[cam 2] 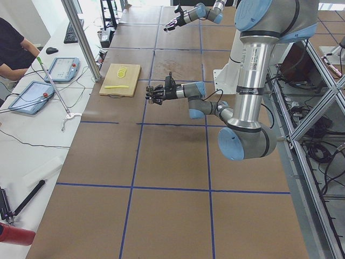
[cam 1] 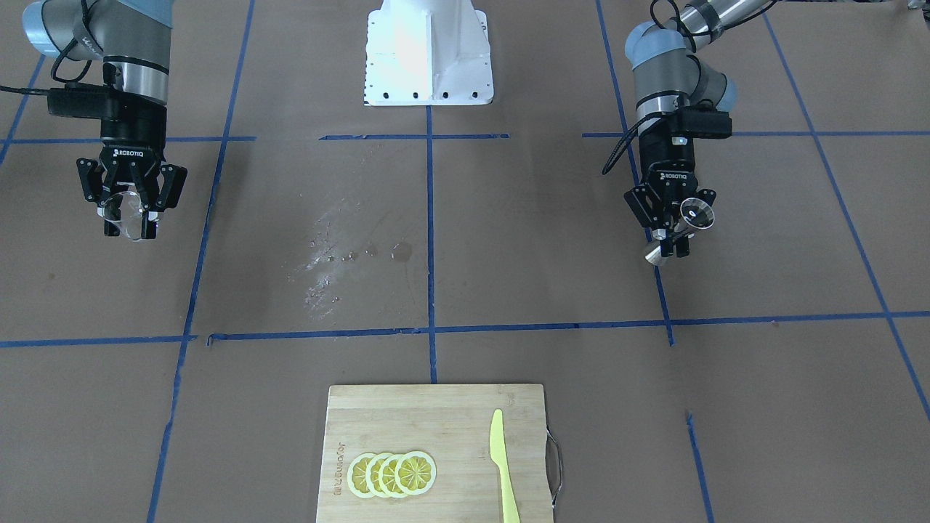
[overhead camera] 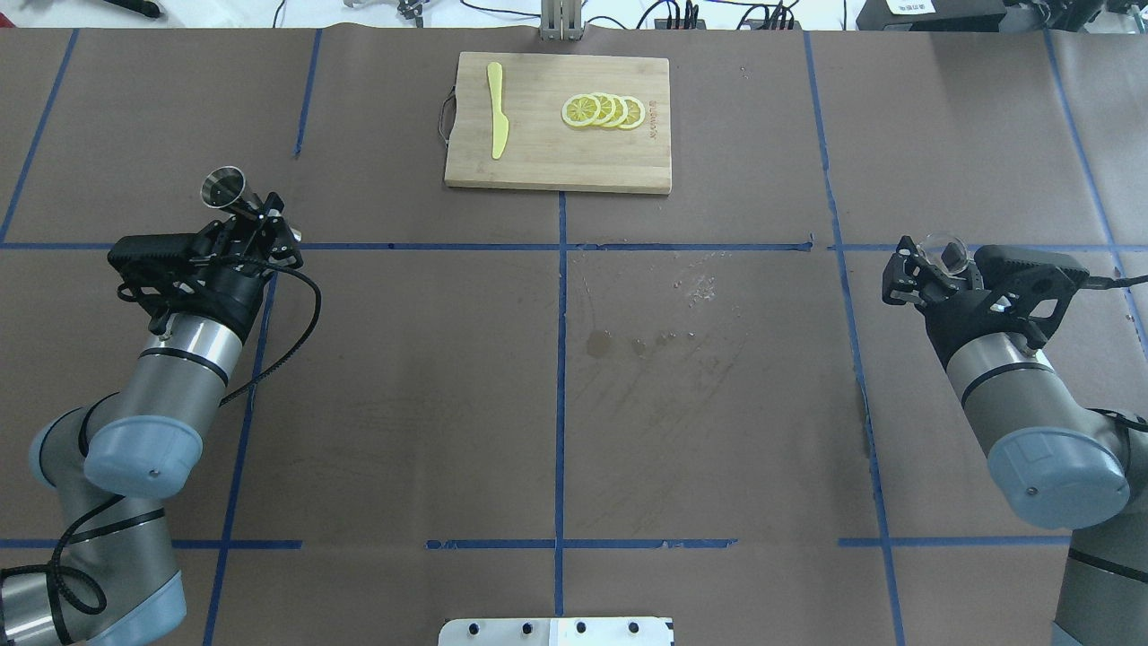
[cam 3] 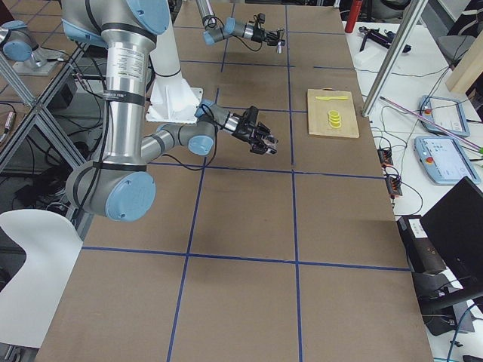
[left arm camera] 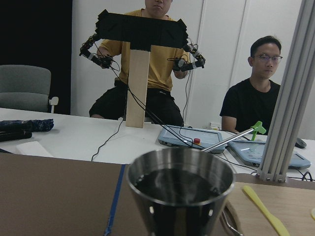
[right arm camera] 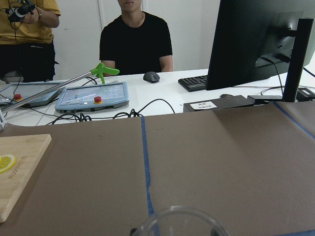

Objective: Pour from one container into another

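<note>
The left tool (overhead camera: 256,213) is clenched on a steel jigger (overhead camera: 224,187), its fingers pinched on the narrow waist. The jigger's wide mouth stands clear of the fingertips toward 11 o'clock. In the overhead view this pair sits at about 9 o'clock on the tabletop (overhead camera: 404,404), just beside a blue tape line. The jigger's mouth faces up. In the left wrist view it fills the lower middle, and its inside looks dark; I cannot tell whether that is liquid or reflection.

The right tool (overhead camera: 919,262) is at about 3 o'clock, well apart from the left one. It is closed around a clear glass (overhead camera: 946,251), with one finger on each side of it. In the front view the glass shows as a pale round shape between the black fingers. In the right wrist view only its rim arcs along the bottom edge. The side views show both tools held above the tabletop, not resting on it.

Between the two tools, a little toward 1 o'clock from the centre, is a wet patch (overhead camera: 682,301) of streaks and drops on the brown cover.

At 12 o'clock lies a wooden board (overhead camera: 556,166). On it a yellow knife (overhead camera: 496,121) lies toward the 9 o'clock side, and overlapping lemon slices (overhead camera: 603,110) sit in a row toward the 3 o'clock side. Nothing touches the board, the knife or the slices.
</note>
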Robot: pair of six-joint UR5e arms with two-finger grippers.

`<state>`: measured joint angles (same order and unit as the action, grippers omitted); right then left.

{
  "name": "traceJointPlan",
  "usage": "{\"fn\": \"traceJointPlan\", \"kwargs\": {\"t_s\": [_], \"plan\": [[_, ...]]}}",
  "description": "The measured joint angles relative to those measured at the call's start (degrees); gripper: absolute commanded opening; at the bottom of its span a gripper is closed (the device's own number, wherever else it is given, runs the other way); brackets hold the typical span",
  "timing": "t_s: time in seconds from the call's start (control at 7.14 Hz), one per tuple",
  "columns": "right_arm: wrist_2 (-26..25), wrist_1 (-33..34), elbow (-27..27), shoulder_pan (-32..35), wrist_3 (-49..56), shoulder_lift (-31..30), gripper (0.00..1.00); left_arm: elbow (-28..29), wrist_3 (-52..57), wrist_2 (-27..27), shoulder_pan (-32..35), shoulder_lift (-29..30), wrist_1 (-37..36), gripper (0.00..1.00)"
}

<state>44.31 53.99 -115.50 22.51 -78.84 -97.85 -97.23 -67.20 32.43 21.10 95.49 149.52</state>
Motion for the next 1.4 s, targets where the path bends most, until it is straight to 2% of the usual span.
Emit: {"fn": "traceJointPlan", "kwargs": {"t_s": [0.56, 1.4], "plan": [[-0.97, -0.27, 0.13, -1.33, 0.09, 0.07, 0.0, 3.6, -3.83, -8.6, -5.68, -4.06, -0.11, 0.0], [-2.18, -0.2, 0.12, -2.44, 0.09, 0.2, 0.0, 6.05, -3.92, -8.19, -8.4, -5.38, -0.18, 0.0]]}}
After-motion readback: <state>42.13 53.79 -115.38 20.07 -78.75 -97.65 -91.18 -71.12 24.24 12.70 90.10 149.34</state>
